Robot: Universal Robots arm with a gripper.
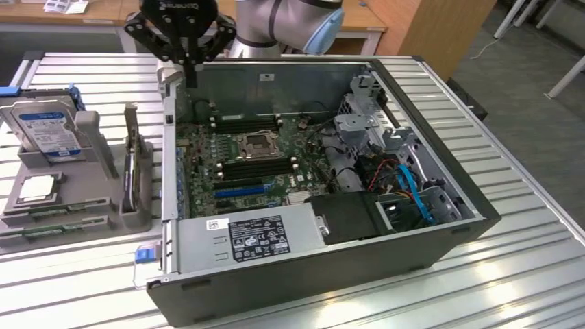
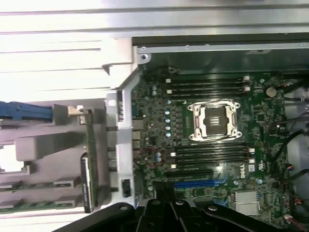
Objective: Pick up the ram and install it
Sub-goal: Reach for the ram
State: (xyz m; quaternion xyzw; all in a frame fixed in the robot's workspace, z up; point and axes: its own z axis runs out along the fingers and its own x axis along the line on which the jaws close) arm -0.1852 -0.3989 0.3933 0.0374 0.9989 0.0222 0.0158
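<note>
I am hovering my gripper shut and empty, so I judge I am needing wide fingers, centred over the ram at seven o'clock in the exterior view.

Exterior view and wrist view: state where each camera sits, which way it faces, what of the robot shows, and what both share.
Exterior view: off the arm, raised, looking down at an angle into the open computer case, with the hard drive on the exterior view's left; the arm and shut hand show at the top.
Wrist view: on the wrist, looking down past the hand onto the motherboard.
Shared: the CPU socket and the memory slots beside it.
</note>
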